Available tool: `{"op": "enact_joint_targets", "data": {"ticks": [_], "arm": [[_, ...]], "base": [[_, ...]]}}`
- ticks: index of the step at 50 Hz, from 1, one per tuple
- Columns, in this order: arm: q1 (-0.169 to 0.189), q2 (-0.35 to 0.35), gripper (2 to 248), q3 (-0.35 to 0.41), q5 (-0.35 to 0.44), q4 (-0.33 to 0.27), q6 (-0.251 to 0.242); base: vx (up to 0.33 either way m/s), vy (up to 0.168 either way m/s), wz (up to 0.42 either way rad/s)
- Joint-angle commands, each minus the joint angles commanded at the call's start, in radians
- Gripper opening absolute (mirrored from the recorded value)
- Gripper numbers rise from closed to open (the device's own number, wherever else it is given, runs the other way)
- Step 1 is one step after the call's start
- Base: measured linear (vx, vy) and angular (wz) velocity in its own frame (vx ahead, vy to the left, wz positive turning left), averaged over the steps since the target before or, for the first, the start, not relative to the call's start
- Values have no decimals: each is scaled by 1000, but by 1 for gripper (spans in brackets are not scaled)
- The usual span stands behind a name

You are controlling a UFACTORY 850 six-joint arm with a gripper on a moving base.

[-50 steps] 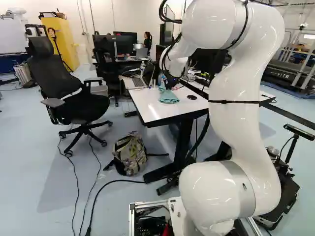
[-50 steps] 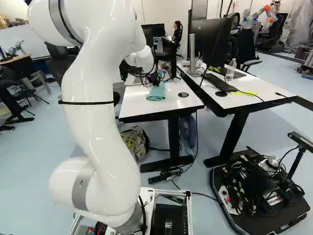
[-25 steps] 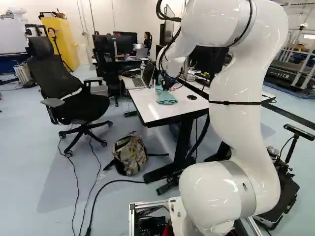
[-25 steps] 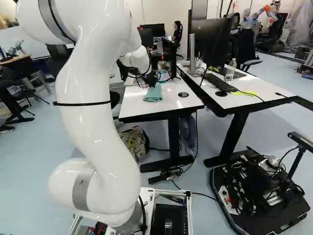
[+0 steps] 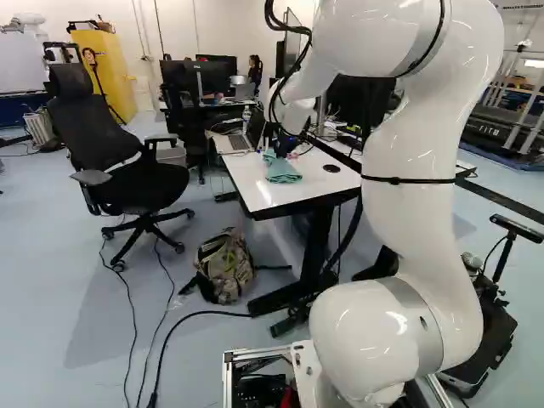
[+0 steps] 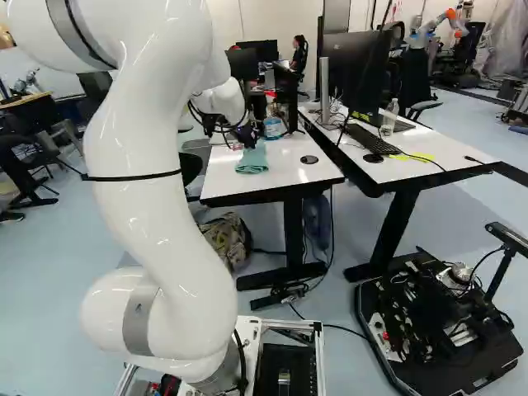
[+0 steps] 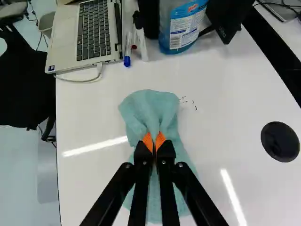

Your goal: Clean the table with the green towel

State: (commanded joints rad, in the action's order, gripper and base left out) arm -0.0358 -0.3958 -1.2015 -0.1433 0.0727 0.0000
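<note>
The towel (image 7: pixel 149 110) lies bunched and spread on the desk (image 7: pixel 225 108), between the laptop (image 7: pixel 96 35) and the desk's near edge. The tool (image 7: pixel 154 141) is nearly closed, pinching a fold of it. Dark specks (image 7: pixel 195 104) sit just beside the towel, toward the round black cap (image 7: pixel 280 141). Best to keep the cloth flat, press lightly and sweep across them, clear of the pens (image 7: pixel 127 55) and bottle (image 7: pixel 182 28).

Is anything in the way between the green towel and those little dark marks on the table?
Nothing visible. The end effector grips the towel, and the dark marks lie right beside its edge on the table. The blue container and laptop stand farther off.
</note>
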Motion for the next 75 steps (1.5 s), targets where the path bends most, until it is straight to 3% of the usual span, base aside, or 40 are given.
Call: {"op": "enact_joint_targets", "data": {"ticks": [16,34,48,75], "arm": [[-23,18,27,22,0,0,0],[-22,32,27,23,0,0,0],[-1,49,27,9,0,0,0],[55,0,27,-52,0,0,0]], "base": [[0,0,0],[0,0,0],[0,0,0],[0,0,0]]}}
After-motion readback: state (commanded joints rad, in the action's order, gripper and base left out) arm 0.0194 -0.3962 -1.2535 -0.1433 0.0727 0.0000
